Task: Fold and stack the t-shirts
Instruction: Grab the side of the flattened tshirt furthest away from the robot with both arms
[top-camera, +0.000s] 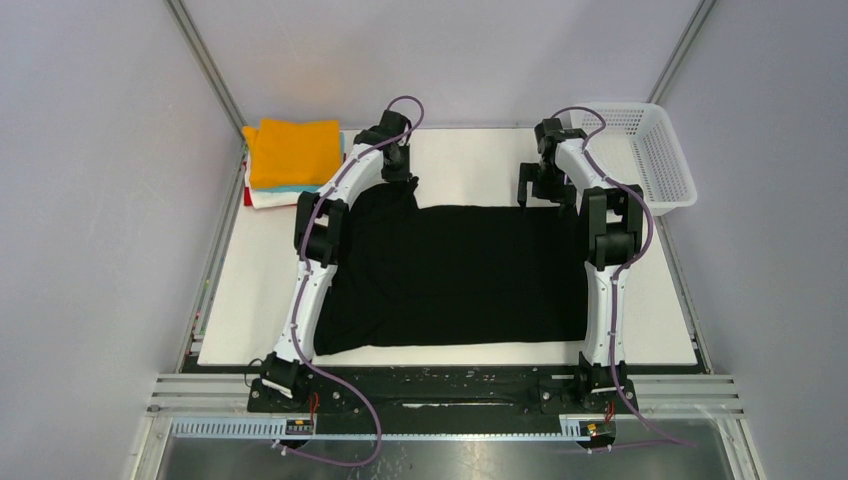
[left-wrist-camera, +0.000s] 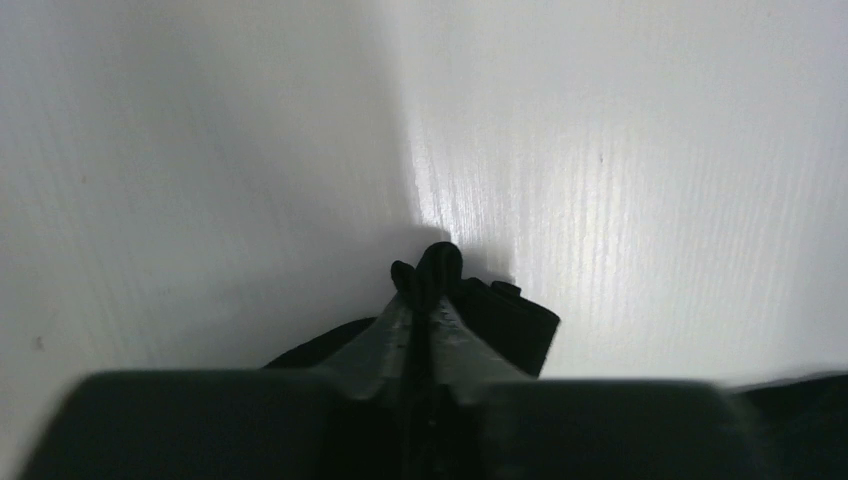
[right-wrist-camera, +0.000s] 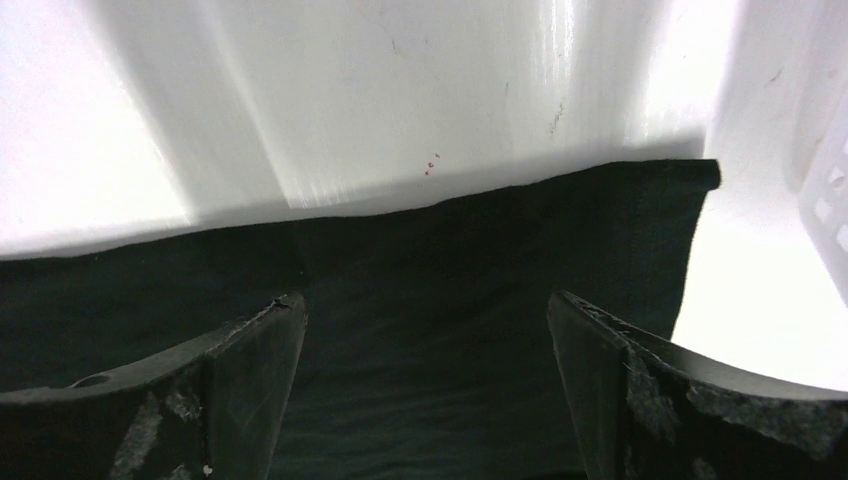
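Observation:
A large black t-shirt (top-camera: 460, 270) lies spread flat across the table, one sleeve pointing to the far left. My left gripper (top-camera: 400, 176) is down on that sleeve's tip. In the left wrist view its jaws (left-wrist-camera: 426, 296) are shut on a bunched fold of the black cloth (left-wrist-camera: 512, 322). My right gripper (top-camera: 546, 190) hovers open over the shirt's far right corner; both fingers straddle the black hem (right-wrist-camera: 480, 240) with nothing between them. A folded orange t-shirt (top-camera: 293, 152) tops a stack at the far left, with teal, white and red edges (top-camera: 262, 196) under it.
A white mesh basket (top-camera: 640, 155) stands at the far right corner of the table, its wall showing at the right edge of the right wrist view (right-wrist-camera: 830, 190). Bare white tabletop (top-camera: 460, 160) lies between the two grippers at the back.

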